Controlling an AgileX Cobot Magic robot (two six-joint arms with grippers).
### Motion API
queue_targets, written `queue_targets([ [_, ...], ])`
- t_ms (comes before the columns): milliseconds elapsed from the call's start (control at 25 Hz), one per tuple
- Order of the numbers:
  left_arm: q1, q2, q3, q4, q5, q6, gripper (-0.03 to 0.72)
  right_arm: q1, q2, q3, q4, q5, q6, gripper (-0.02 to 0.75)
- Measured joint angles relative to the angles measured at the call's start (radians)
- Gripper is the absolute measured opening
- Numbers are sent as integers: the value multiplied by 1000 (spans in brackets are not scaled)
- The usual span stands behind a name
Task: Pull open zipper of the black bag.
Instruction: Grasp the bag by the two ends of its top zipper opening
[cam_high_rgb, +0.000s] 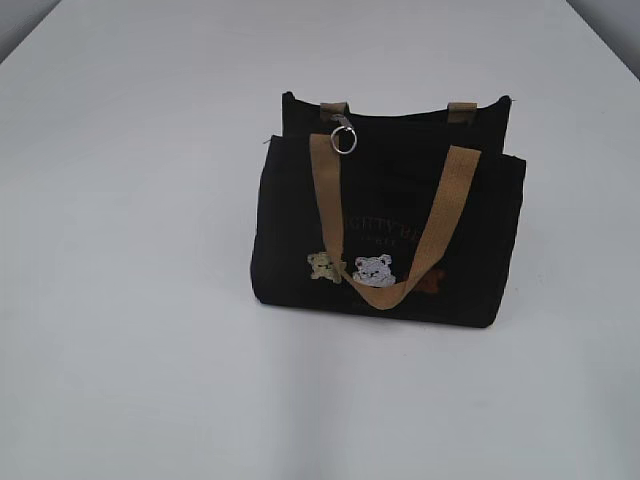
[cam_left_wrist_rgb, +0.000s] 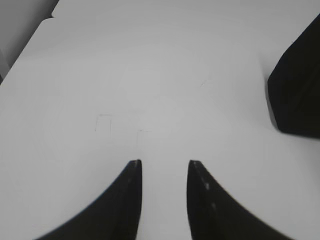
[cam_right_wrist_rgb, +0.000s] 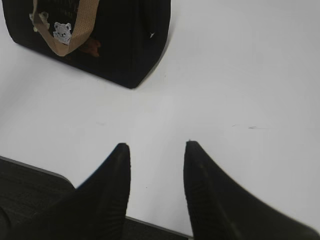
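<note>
I see the black bag (cam_high_rgb: 388, 225) upright on the worktop (cam_high_rgb: 130, 300), zipper (cam_high_rgb: 343, 139) ring at eleven o'clock; left claw (cam_left_wrist_rgb: 164, 162) and right claw (cam_right_wrist_rgb: 156, 146) both parted, empty.

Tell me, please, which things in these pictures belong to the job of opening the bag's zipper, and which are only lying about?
Belong to the job:
- black bag
- zipper along its top edge, with the silver ring pull
- left gripper, open, holding nothing
- right gripper, open, holding nothing

Only there:
- white table
- tan handles and bear patches, parts of the bag not to be pulled
</note>
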Motion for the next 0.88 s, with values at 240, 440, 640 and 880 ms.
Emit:
queue_targets([
  [240, 0, 0, 0, 0, 0, 0, 236, 0, 0, 0, 0, 0, 0, 290],
  [440, 0, 0, 0, 0, 0, 0, 236, 0, 0, 0, 0, 0, 0, 290],
  [640, 0, 0, 0, 0, 0, 0, 236, 0, 0, 0, 0, 0, 0, 289],
  [880, 0, 0, 0, -6, 0, 0, 236, 0, 0, 0, 0, 0, 0, 289],
])
